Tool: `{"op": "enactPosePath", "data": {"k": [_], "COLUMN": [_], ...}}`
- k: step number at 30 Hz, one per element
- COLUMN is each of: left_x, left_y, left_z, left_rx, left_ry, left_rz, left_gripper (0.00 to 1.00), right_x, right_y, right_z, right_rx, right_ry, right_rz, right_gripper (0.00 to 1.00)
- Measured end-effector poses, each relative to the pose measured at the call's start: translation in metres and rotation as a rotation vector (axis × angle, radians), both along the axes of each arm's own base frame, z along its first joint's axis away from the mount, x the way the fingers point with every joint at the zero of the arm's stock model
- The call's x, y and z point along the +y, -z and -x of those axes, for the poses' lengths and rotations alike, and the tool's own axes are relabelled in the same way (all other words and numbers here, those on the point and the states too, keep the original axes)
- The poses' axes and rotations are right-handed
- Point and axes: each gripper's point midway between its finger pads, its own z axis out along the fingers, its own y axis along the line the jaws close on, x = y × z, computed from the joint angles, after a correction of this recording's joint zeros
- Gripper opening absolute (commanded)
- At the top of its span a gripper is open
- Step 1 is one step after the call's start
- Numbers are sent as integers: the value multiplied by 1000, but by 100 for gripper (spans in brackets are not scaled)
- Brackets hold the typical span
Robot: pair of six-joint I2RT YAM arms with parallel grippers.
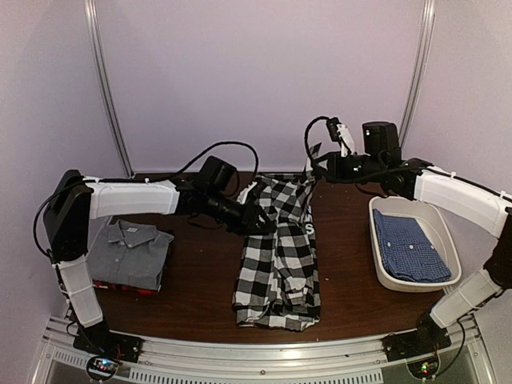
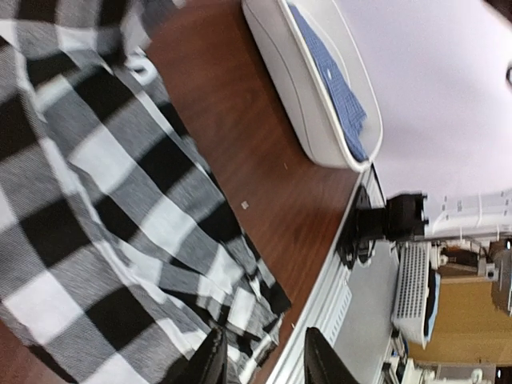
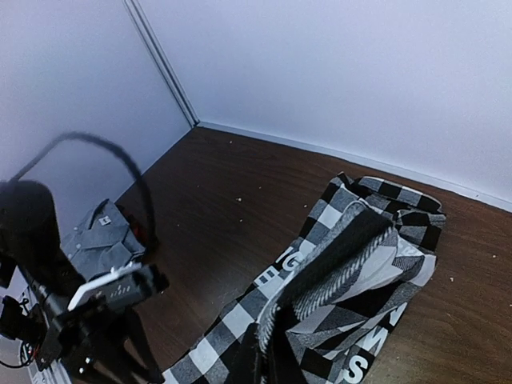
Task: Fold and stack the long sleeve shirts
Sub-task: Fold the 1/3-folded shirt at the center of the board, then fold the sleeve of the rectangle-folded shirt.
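Observation:
The black-and-white check shirt (image 1: 276, 260) lies lengthwise mid-table, partly folded into a narrow strip. At its left edge my left gripper (image 1: 254, 220) hovers with its jaws apart (image 2: 264, 342); the check cloth (image 2: 104, 200) lies under and beside one finger, not pinched. Over the collar end, my right gripper (image 1: 314, 172) is shut on a raised fold of the check shirt (image 3: 352, 264), and its fingers (image 3: 264, 356) clamp that edge. A grey shirt (image 1: 132, 252) sits folded at the left on a red-black one (image 1: 120, 286). A blue shirt (image 1: 410, 248) lies in the tub.
The white oval tub (image 1: 450, 240) stands at the right, also seen in the left wrist view (image 2: 316, 112). A metal rail (image 1: 264, 352) runs along the table's near edge. A black cable (image 1: 216, 152) arcs behind the left arm.

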Motion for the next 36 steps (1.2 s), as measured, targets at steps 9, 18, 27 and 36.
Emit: {"op": "enactPosePath", "data": {"k": [9,18,27,36], "left_x": [5,6,52,66], "left_y": [-9,47,75,88], "left_z": [-126,-169,-174,-158], "left_rx": [-83,15,58,73], "left_ry": [-250,-352,-483,-494], "left_rz": [114,97,6,-50], "left_gripper": [31,30,29,29], "right_x": [47,84,105,114], "right_y": [24,49,130,181], "right_z": [46,92,115,140], "right_rx": [50,87,247,341], "right_ry": [-169,-313,-387,-441], "right_rz": [45,123,256,386], "right_gripper": [2,3,4,4]}}
